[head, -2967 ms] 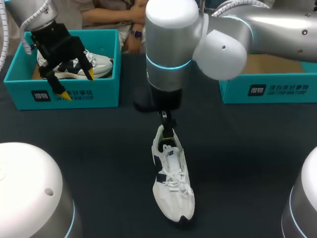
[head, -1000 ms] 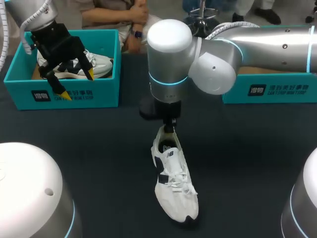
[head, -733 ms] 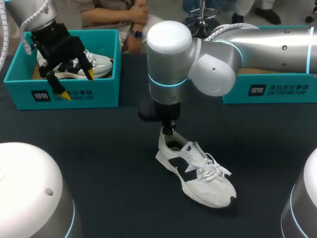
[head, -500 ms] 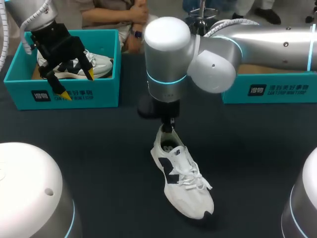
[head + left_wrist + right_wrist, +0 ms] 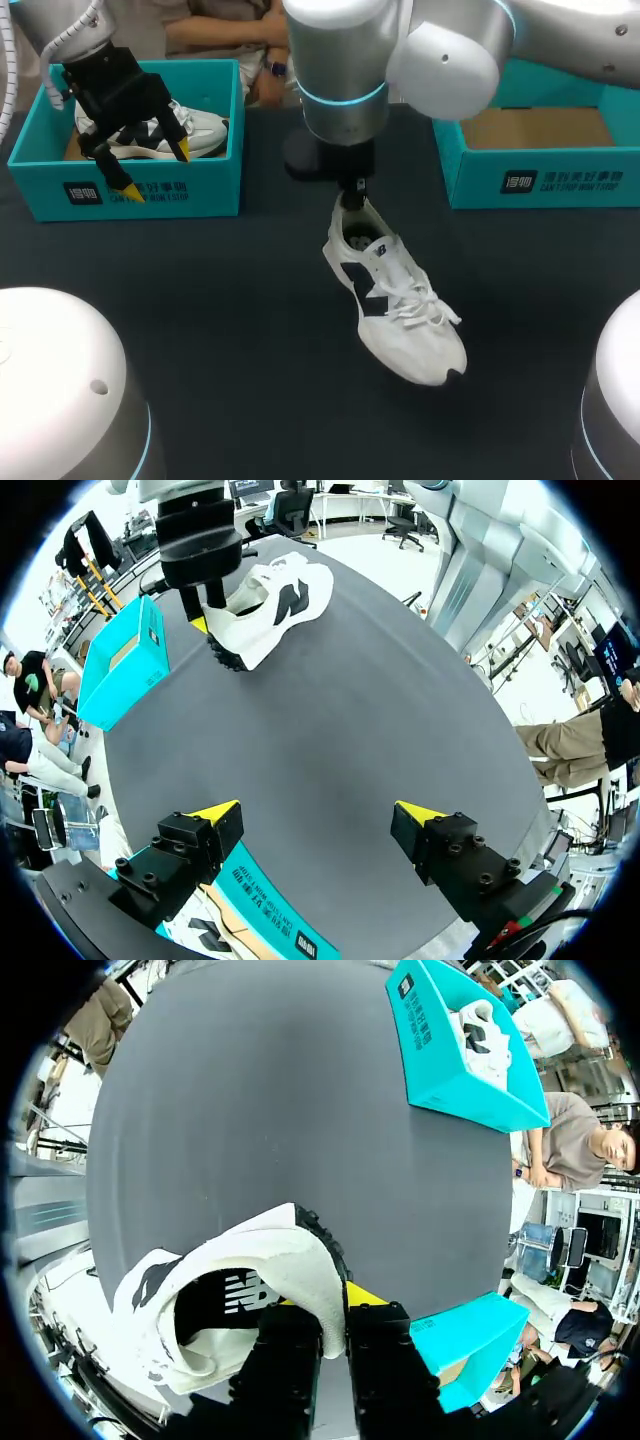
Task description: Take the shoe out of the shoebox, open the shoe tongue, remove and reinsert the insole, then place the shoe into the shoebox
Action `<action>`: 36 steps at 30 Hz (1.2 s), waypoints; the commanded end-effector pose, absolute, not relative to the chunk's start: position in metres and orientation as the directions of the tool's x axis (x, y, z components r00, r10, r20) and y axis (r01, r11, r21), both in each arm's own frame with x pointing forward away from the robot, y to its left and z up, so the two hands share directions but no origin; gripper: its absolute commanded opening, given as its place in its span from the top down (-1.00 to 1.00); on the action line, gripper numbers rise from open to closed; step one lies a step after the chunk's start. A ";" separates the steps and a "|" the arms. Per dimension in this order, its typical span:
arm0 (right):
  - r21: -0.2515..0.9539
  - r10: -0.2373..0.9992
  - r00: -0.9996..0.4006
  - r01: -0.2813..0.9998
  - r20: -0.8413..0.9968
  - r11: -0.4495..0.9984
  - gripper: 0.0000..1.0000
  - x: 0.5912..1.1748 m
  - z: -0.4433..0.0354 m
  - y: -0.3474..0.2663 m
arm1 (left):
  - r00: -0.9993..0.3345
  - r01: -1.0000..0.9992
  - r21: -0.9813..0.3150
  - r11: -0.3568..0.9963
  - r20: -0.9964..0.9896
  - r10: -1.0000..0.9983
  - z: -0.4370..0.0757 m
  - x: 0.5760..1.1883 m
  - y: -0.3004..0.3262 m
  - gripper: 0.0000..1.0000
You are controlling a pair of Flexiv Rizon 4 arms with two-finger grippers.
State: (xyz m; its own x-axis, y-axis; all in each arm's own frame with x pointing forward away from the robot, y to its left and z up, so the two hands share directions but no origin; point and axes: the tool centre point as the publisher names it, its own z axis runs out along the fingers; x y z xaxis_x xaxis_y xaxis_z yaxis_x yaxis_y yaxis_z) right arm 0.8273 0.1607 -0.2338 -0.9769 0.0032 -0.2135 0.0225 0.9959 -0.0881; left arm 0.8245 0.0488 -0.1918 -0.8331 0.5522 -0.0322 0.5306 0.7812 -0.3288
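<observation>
A white shoe with dark side panels (image 5: 400, 300) hangs by its heel from my right gripper (image 5: 350, 192), toe pointing to the front right. In the right wrist view the right gripper (image 5: 335, 1330) is shut on the heel rim of the shoe (image 5: 250, 1280), one finger inside and one outside. The left wrist view shows the same shoe (image 5: 270, 600) far ahead, under the right gripper (image 5: 205, 585). My left gripper (image 5: 157, 170) is open and holds nothing above the front wall of the left teal shoebox (image 5: 125, 190); its fingers (image 5: 215, 815) stand wide apart.
The left shoebox holds a second white shoe (image 5: 195, 130). A second teal shoebox (image 5: 540, 180) stands at the back right with a bare cardboard floor. Dark table surface (image 5: 230, 300) lies between the boxes and in front of them.
The right gripper has carried the shoe toward the back of the table and slightly right. The shoe swung on its heel, toe now pointing front right. The left arm kept still.
</observation>
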 end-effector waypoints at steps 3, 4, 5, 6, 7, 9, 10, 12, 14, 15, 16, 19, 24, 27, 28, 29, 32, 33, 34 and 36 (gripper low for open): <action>-0.111 -0.009 -0.977 0.015 -0.213 0.994 1.00 0.834 -0.153 0.151 | -0.833 0.531 -0.327 0.782 -0.030 0.553 -0.192 0.825 0.049 -1.00; -0.113 -0.009 -0.977 0.016 -0.213 0.993 1.00 0.836 -0.148 0.150 | -0.833 0.531 -0.327 0.782 -0.030 0.553 -0.192 0.825 0.049 -1.00; -0.110 -0.014 -0.978 0.010 -0.210 0.994 1.00 0.838 -0.143 0.150 | -0.833 0.531 -0.327 0.782 -0.030 0.553 -0.192 0.825 0.049 -1.00; -0.114 -0.014 -0.977 0.010 -0.211 0.993 1.00 0.839 -0.140 0.149 | -0.833 0.531 -0.327 0.782 -0.030 0.553 -0.192 0.825 0.049 -1.00; -0.130 -0.016 -0.979 0.011 -0.202 0.991 1.00 0.841 -0.138 0.149 | -0.833 0.531 -0.327 0.782 -0.030 0.553 -0.192 0.825 0.049 -1.00; -0.127 -0.017 -0.981 0.009 -0.195 0.992 1.00 0.844 -0.135 0.148 | -0.833 0.531 -0.327 0.782 -0.030 0.553 -0.192 0.825 0.049 -1.00; -0.127 -0.017 -0.981 0.009 -0.195 0.992 1.00 0.844 -0.135 0.148 | -0.833 0.531 -0.327 0.782 -0.030 0.553 -0.192 0.825 0.049 -1.00; -0.127 -0.017 -0.981 0.009 -0.195 0.992 1.00 0.844 -0.135 0.148 | -0.833 0.531 -0.327 0.782 -0.030 0.553 -0.192 0.825 0.049 -1.00; -0.127 -0.017 -0.981 0.009 -0.195 0.992 1.00 0.844 -0.135 0.148 | -0.833 0.531 -0.327 0.782 -0.030 0.553 -0.192 0.825 0.049 -1.00; -0.127 -0.017 -0.981 0.009 -0.195 0.992 1.00 0.844 -0.135 0.148 | -0.833 0.531 -0.327 0.782 -0.030 0.553 -0.192 0.825 0.049 -1.00; -0.127 -0.017 -0.981 0.009 -0.195 0.992 1.00 0.844 -0.135 0.148 | -0.833 0.531 -0.327 0.782 -0.030 0.553 -0.192 0.825 0.049 -1.00; -0.127 -0.017 -0.981 0.009 -0.195 0.992 1.00 0.844 -0.135 0.148 | -0.833 0.531 -0.327 0.782 -0.030 0.553 -0.192 0.825 0.049 -1.00; -0.127 -0.017 -0.981 0.009 -0.195 0.992 1.00 0.844 -0.135 0.148 | -0.833 0.531 -0.327 0.782 -0.030 0.553 -0.192 0.825 0.049 -1.00; -0.127 -0.017 -0.981 0.009 -0.195 0.992 1.00 0.844 -0.135 0.148 | -0.833 0.531 -0.327 0.782 -0.030 0.553 -0.192 0.825 0.049 -1.00; -0.127 -0.017 -0.981 0.009 -0.195 0.992 1.00 0.844 -0.135 0.148 | -0.833 0.531 -0.327 0.782 -0.030 0.553 -0.192 0.825 0.049 -1.00; -0.127 -0.017 -0.981 0.009 -0.195 0.992 1.00 0.844 -0.135 0.148 | -0.833 0.531 -0.327 0.782 -0.030 0.553 -0.192 0.825 0.049 -1.00; -0.127 -0.017 -0.981 0.009 -0.195 0.992 1.00 0.844 -0.135 0.148 | -0.833 0.531 -0.327 0.782 -0.030 0.553 -0.192 0.825 0.049 -1.00; -0.127 -0.017 -0.981 0.009 -0.195 0.992 1.00 0.844 -0.135 0.148 | -0.833 0.531 -0.327 0.782 -0.030 0.553 -0.192 0.825 0.049 -1.00; -0.127 -0.017 -0.981 0.009 -0.195 0.992 1.00 0.844 -0.135 0.148 | -0.833 0.531 -0.327 0.782 -0.030 0.553 -0.192 0.825 0.049 -1.00; -0.127 -0.017 -0.981 0.009 -0.195 0.992 1.00 0.844 -0.135 0.148 | -0.833 0.531 -0.327 0.782 -0.030 0.553 -0.192 0.825 0.049 -1.00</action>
